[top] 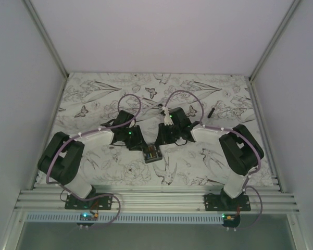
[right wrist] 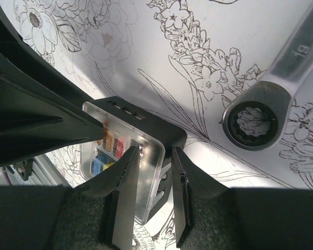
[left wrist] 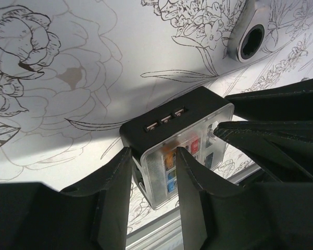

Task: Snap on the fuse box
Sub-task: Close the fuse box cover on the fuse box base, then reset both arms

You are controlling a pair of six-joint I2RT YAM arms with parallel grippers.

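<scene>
the fuse box (top: 152,154) sits low in the overhead view, close to the near edge of the flower-printed surface (top: 94,99) and midway between the two arms, both bent in over it. the left claw (left wrist: 153,153) meets it from about 10 o'clock and the right claw (right wrist: 155,152) from about 2 o'clock. in each wrist view the fingers are drawn in on the box, one on the clear lid (left wrist: 164,174) and the other against the black base, so each claw appears to be pinching lid and base together rather than standing spread. red, orange and blue fuses (left wrist: 194,146) show through the lid, which lies over the base with no gap along the edges in view. the far edges are hidden, and whether the catches have clicked cannot be told. nor is it clear whether the box rests on the surface or is lifted just off it. by the look of it the lid is placed and the squeeze is in hand, leaving the final snap, a check of the hidden edges and the letting go. beyond the box, at about 2 o'clock in the right wrist view, a silver wrench (right wrist: 284,73) lies apart from it. farther back, at 2 o'clock in the overhead view and well apart, lies a thin black stick (top: 210,111).
</scene>
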